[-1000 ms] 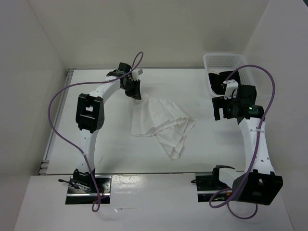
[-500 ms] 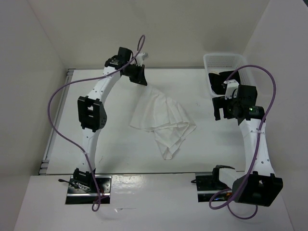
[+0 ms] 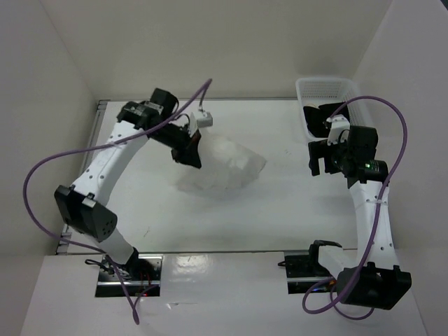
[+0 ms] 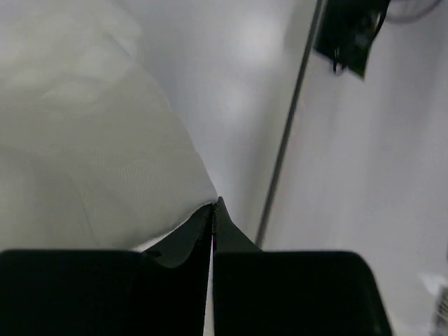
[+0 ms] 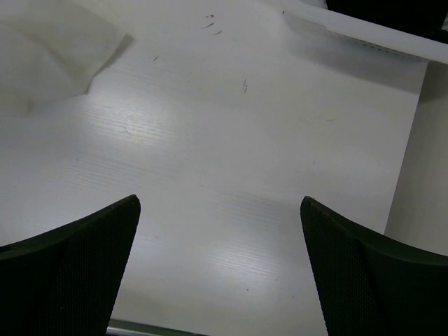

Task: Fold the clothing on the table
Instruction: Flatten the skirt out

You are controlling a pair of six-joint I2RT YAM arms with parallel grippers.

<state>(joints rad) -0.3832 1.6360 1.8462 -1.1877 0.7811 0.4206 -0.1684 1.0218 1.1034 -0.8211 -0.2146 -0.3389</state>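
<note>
From above, the clothing [image 3: 222, 168] is held up by the left gripper, billowing soft and white over the middle of the table [image 3: 280, 217]; the gripper [image 3: 189, 150] sits at the cloth's left edge, but it is too dark and small there to show how its jaws stand. The left wrist view settles this; its two black fingers [image 4: 280, 294] are pressed flat together with only a hairline seam between them, and a corner of the fabric runs right into their tips, so the gripper is clenched on the clothing's edge. That view alone also shows fine ribbing in the fabric, and the thin metal rail [image 4: 283, 150] running along the table beyond the cloth.

The right gripper [image 3: 320, 155] hovers over the table's right side, well apart from the clothing and near the white mesh basket [image 3: 325, 87]; the top view and the right wrist view both show the black item [image 3: 318, 112] lying in that basket. The right wrist view shows what the top view cannot; its fingers [image 5: 70, 273] are spread wide with bare tabletop between them, grasping nothing; a corner of the clothing shows at the upper left of that view and the basket's rim at the upper right.
</note>
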